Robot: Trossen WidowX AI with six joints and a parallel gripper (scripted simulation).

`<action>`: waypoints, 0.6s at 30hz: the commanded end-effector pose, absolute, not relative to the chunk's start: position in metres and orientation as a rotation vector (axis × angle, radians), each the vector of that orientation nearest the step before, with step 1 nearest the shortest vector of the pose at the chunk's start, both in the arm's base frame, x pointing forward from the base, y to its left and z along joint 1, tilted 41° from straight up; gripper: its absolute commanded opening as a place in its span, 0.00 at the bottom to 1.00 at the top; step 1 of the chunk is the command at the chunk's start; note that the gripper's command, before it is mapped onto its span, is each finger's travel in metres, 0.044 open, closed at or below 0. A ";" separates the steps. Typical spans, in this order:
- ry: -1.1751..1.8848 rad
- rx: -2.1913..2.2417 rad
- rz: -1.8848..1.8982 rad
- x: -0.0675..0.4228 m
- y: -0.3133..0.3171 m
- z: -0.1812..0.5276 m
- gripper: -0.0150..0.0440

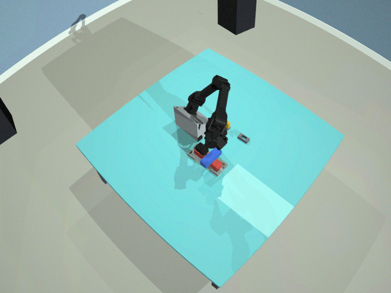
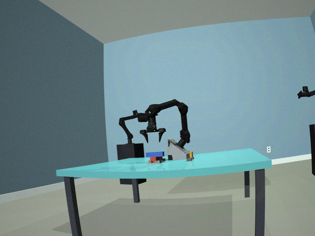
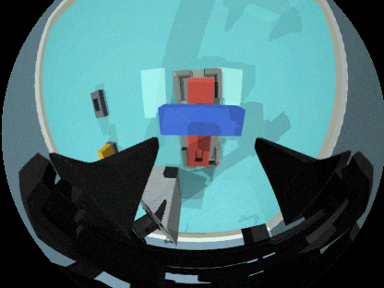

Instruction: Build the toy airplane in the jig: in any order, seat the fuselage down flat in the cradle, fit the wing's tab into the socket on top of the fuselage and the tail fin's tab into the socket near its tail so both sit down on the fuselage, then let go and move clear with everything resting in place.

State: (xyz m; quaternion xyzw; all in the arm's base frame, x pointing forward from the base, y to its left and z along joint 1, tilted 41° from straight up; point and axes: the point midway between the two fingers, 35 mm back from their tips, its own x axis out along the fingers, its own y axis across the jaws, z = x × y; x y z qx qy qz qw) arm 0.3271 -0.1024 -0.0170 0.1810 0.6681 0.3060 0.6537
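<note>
Fuselage (image 3: 199,92) is lying red in the grey cradle (image 3: 179,80) near the bench's middle, the blue wing (image 3: 201,119) sitting across it. Gripper (image 2: 152,138) is hanging above, fingers spread wide and holding nothing. Likely next: fetching the yellow tail fin (image 1: 229,124) (toward the far edge). Only the wrist view is showing the open tail socket (image 3: 198,157).

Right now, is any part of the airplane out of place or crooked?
The orange tail fin is not on the plane; it lies on the table beside the arm's base. The blue wing sits squarely across the red fuselage in the jig.
</note>
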 end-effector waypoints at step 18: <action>1.545 0.445 0.649 0.245 0.033 0.117 1.00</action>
